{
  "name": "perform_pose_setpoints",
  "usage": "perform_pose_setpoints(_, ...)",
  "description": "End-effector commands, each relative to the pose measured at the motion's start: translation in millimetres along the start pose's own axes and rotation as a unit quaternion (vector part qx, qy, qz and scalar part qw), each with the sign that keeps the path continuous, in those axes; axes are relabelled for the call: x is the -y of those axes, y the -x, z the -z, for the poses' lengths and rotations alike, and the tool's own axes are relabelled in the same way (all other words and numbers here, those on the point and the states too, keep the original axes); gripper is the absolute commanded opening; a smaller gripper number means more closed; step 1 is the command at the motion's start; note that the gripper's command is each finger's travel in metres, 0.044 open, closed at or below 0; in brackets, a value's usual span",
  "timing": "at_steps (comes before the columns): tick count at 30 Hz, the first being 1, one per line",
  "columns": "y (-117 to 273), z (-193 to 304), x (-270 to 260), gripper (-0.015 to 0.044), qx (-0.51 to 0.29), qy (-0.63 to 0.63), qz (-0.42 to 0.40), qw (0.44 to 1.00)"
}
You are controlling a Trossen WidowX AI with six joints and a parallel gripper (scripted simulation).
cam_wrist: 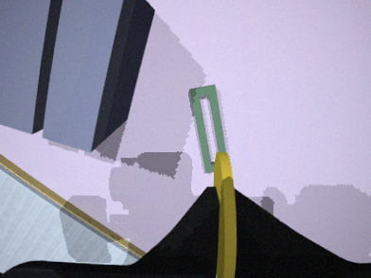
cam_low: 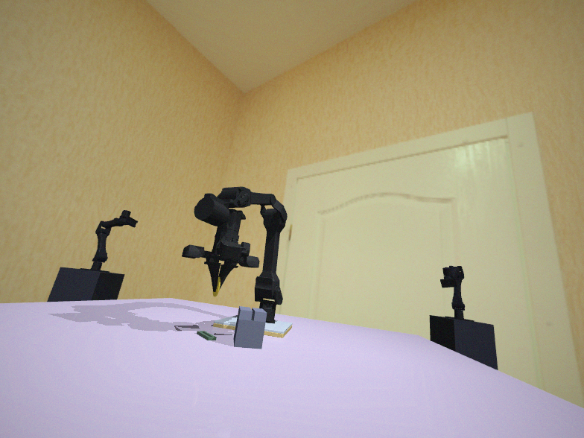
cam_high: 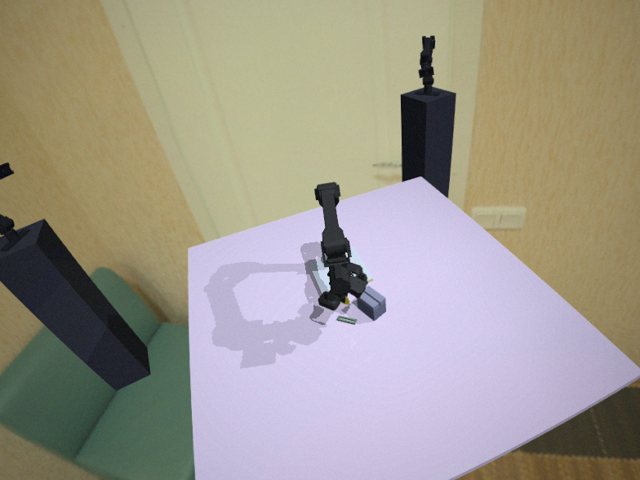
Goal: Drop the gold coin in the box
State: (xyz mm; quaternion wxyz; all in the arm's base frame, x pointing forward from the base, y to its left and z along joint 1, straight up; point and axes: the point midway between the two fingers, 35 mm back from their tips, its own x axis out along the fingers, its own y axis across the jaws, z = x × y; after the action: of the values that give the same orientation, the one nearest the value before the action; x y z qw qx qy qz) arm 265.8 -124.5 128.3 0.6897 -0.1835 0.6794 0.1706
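Gold coin [cam_wrist: 224,208] is clamped edge-on between the black fingers of the gripper [cam_low: 217,282], which is closed almost fully on it, the jaws parted only by the coin's thickness. Its rim projects past the fingertips. Seen from the exterior view, the gripper hangs pointing downward, well above the lilac table [cam_low: 330,391], touching nothing else. Dark-green holder [cam_wrist: 206,127] lies on the table below, its slot vacant. Grey box [cam_low: 249,327] stands near the holder, apart from it, lid slot [cam_wrist: 46,61] uppermost. Box and gripper are not in contact. Arm base sits on a pale plate [cam_low: 280,328] behind the box.
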Motion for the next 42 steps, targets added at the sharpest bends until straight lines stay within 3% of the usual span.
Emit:
perform_pose_setpoints(1, 2.9, -1.2, 1.0, 0.0000, 0.001, -0.067, 0.003, 0.998)
perform_pose_setpoints(8, 3.6, -2.0, 0.7, 0.0000, 0.002, -0.157, 0.003, 0.988)
perform_pose_setpoints(42, 3.7, -46.5, -55.8, 0.0000, 0.005, -0.154, 0.000, 0.988)
